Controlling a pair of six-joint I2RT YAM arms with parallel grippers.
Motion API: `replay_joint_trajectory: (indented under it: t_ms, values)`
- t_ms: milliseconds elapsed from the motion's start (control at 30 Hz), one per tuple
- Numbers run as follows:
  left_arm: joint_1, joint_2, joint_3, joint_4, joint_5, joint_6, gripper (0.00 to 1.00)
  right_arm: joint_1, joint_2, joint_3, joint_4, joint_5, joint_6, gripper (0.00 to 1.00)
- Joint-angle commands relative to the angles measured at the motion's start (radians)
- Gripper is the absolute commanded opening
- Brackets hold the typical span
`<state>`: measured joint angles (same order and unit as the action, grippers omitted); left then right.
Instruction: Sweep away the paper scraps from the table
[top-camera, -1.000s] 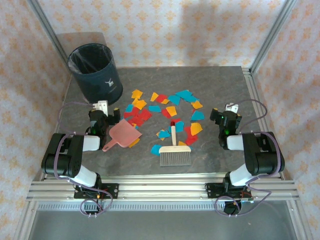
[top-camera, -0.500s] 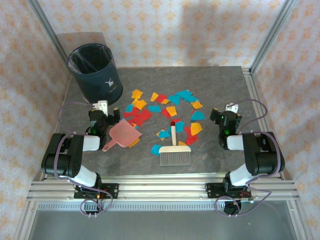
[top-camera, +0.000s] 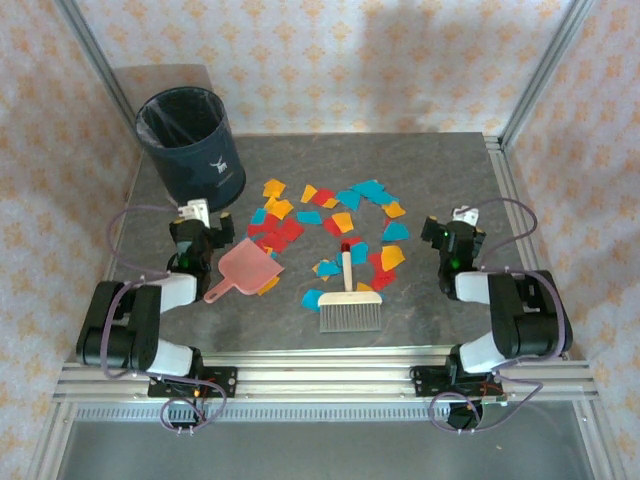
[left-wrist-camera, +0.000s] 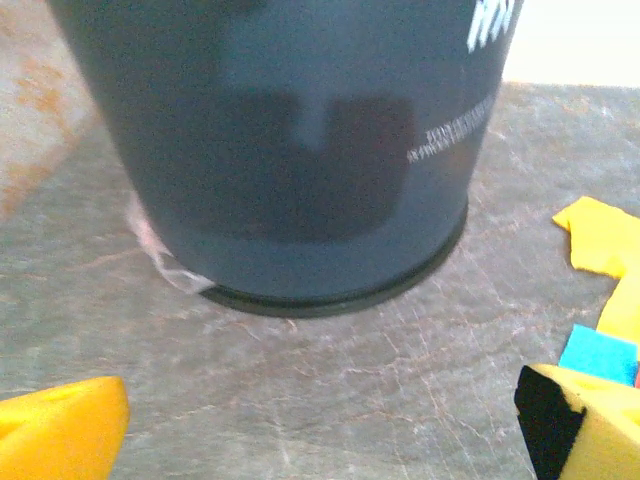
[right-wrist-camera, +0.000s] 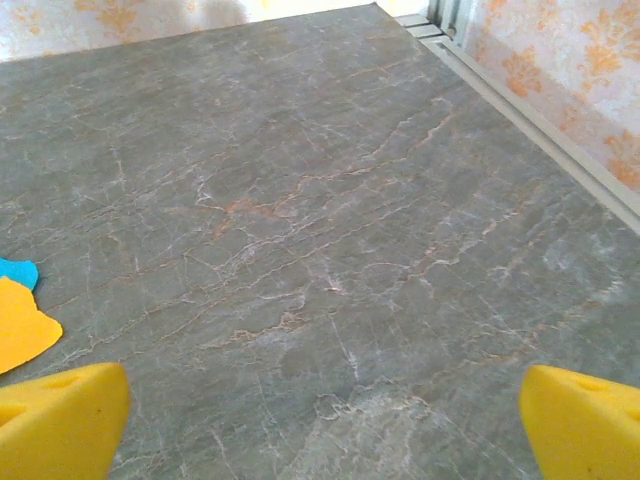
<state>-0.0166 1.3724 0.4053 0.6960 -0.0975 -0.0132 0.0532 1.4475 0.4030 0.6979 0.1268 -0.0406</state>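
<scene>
The paper scraps (top-camera: 330, 222), red, orange-yellow and teal, lie spread over the middle of the dark grey table (top-camera: 440, 170). My left gripper (top-camera: 192, 224) hovers at the left, beside the pink dustpan (top-camera: 246, 268), open and empty. In the left wrist view its yellow fingertips (left-wrist-camera: 60, 432) stand wide apart in front of the bin, with scraps (left-wrist-camera: 600, 238) at the right. My right gripper (top-camera: 458, 226) sits at the right of the scraps, open over bare table. The right gripper (right-wrist-camera: 320, 430) has some scraps (right-wrist-camera: 20, 330) at its left.
A dark blue bin (top-camera: 190, 140) with a liner stands at the far left corner, close ahead of the left gripper as the bin (left-wrist-camera: 290, 150). A hand brush (top-camera: 350, 305) lies near the front, handle among the scraps. Aluminium rails (right-wrist-camera: 540, 120) edge the table.
The left arm has shifted a little to the left, its gripper edging toward the bin. The right arm's elbow has moved slightly. Both grippers stay open and the scraps lie as before.
</scene>
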Motion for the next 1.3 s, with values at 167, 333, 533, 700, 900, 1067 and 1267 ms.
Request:
replay_joint_trajectory:
  t_ms: [167,333,533,700,900,1067,1267]
  values:
    - [-0.009,-0.298,0.128,-0.464,-0.084,-0.174,1.00,-0.004,-0.204,0.305,-0.708,0.050,0.157,0.99]
    - [-0.013,-0.415,0.238,-0.794,-0.031,-0.280,1.00,-0.001,-0.207,0.469,-1.020,-0.067,0.237,0.99]
    - [-0.013,-0.513,0.372,-1.180,0.008,-0.350,1.00,0.073,-0.180,0.570,-1.220,-0.185,0.315,1.00]
    - [-0.016,-0.522,0.431,-1.340,0.123,-0.329,1.00,0.197,-0.160,0.573,-1.251,-0.222,0.382,0.99]
    - [-0.017,-0.481,0.475,-1.464,0.275,-0.259,1.00,0.331,-0.080,0.587,-1.263,-0.212,0.424,0.92]
    - [-0.046,-0.452,0.470,-1.502,0.291,-0.305,0.99,0.388,-0.036,0.578,-1.226,-0.197,0.451,0.90]
    - [-0.241,-0.391,0.461,-1.446,0.211,-0.438,0.96,0.404,-0.012,0.565,-1.196,-0.204,0.457,0.89]
